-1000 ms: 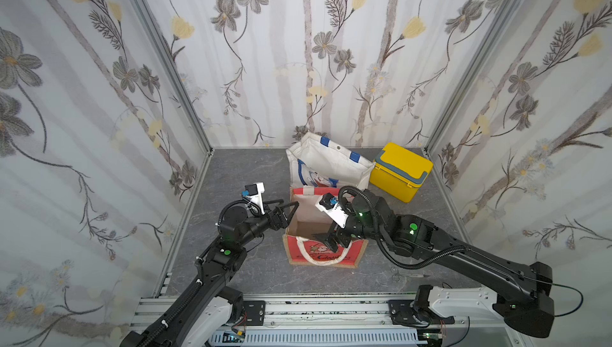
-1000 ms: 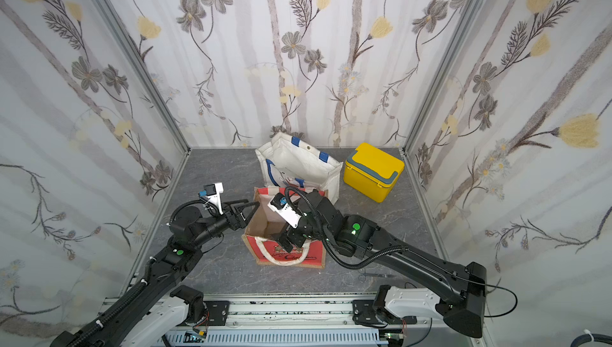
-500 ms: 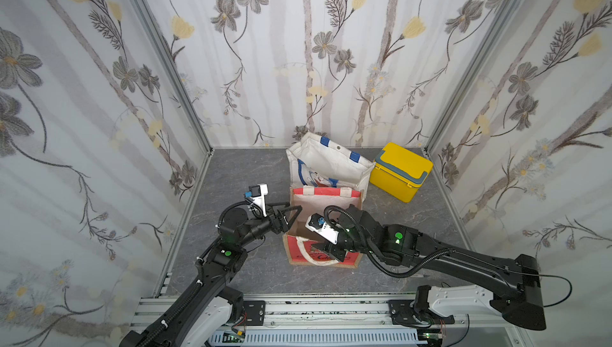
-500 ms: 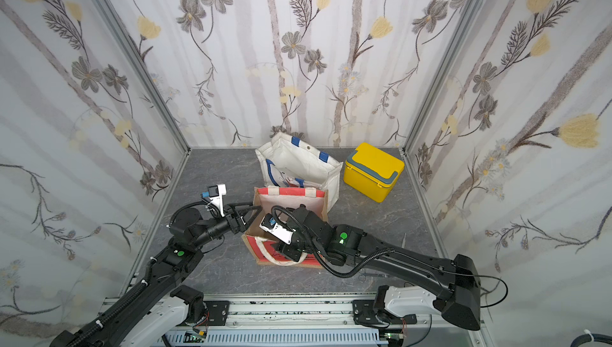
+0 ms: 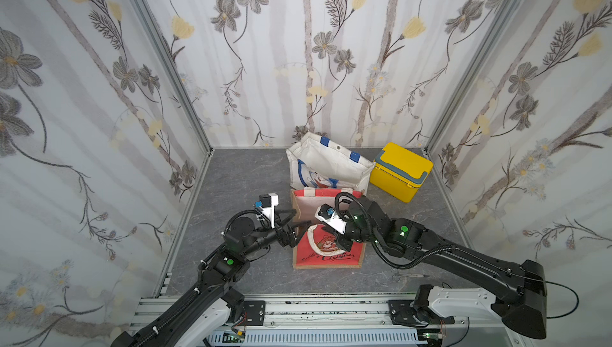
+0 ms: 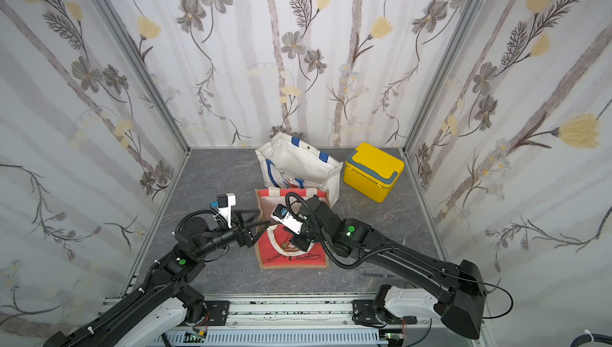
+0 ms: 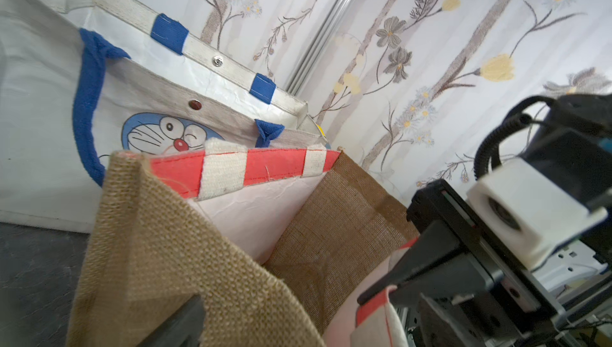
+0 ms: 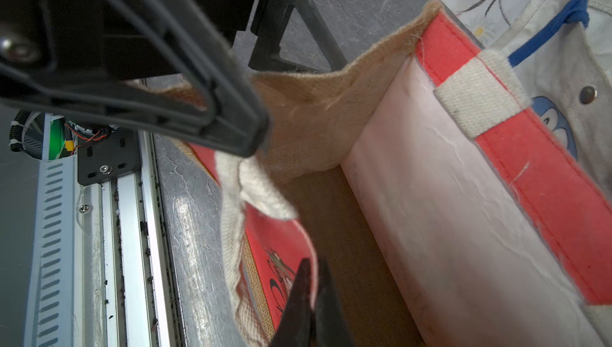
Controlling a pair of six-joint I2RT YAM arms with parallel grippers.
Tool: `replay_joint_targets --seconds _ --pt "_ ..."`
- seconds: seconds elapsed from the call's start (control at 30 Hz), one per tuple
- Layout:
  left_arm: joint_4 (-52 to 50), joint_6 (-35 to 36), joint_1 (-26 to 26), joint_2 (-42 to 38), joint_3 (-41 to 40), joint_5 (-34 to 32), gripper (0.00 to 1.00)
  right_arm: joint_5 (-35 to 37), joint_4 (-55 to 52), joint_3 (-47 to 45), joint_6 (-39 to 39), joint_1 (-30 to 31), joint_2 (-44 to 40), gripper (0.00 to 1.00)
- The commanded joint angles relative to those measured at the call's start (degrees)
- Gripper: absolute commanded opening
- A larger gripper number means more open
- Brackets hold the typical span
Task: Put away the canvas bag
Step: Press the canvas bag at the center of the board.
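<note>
Change: the right gripper (image 8: 311, 272) has gone from spread to clamped in the last second, and its wrist has shifted a little along the bag's mouth; the left gripper (image 5: 298, 219) has stayed spread
Task thing: the canvas bag (image 5: 328, 256), red front with jute sides, stands open at mid-table, just in front of the white bag (image 5: 328, 163); the yellow box (image 5: 400, 170) sits behind to the right
Right gripper: pinching the front rim (image 8: 298, 229) of the canvas bag close by the white handle (image 8: 238, 196)
Left gripper: released, holding nothing, its fingers on either side of the jute side panel (image 7: 172, 262) at the bag's left end
Key relation: the bag's long axis runs across the table from one arm to the other; the front wall is already in the right arm's grip, and the left end panel lies straight ahead of the left jaws, so the left arm is the nearer one to that end
Likely step: flattening the bag, probably by closing on or tucking in that end panel
</note>
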Motion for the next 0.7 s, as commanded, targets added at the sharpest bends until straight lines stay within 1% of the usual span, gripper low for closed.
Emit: replay_joint_targets --seconds 0.0,0.07,0.2,0.3,0.37,0.47,0.53,0.6,0.67 --pt "0.6 5.3 -3.5 0.5 -0.3 -5.2 1.00 -3.7 -2.7 0.0 -1.1 -0.8 -0.3 0.01" --pt "2.1 6.2 -5.5 0.0 -1.2 -7.1 1.00 -3.9 -3.2 0.0 -1.4 -1.2 -0.1 0.01" --pt "1.4 7.5 -6.6 -2.0 -1.6 -10.2 1.00 -4.2 -3.5 0.2 -1.2 -1.7 0.8 0.00" --pt "-3.7 10.0 -8.6 -3.4 -1.7 -16.9 1.00 -4.6 -3.5 0.7 -0.9 -1.8 1.1 0.00" --pt "-4.5 10.3 -9.8 -4.7 -3.2 -19.8 1.00 -4.5 -3.4 0.9 -0.9 -2.0 1.2 0.00" --pt "-0.8 8.8 -11.8 -6.2 -6.1 -19.1 1.00 -5.1 -3.3 0.9 -0.8 -2.8 1.3 0.00" --pt "0.5 8.5 -13.3 -7.2 -6.4 -18.8 1.00 -5.3 -3.3 1.0 -0.6 -3.2 1.7 0.00" --pt "0.5 8.9 -14.8 -8.3 -6.2 -20.7 1.00 -5.4 -3.4 1.0 -0.3 -3.5 2.0 0.00" --pt "-1.4 10.0 -15.8 -8.3 -6.0 -24.7 1.00 -5.5 -3.4 1.0 -0.1 -3.7 2.2 0.00"
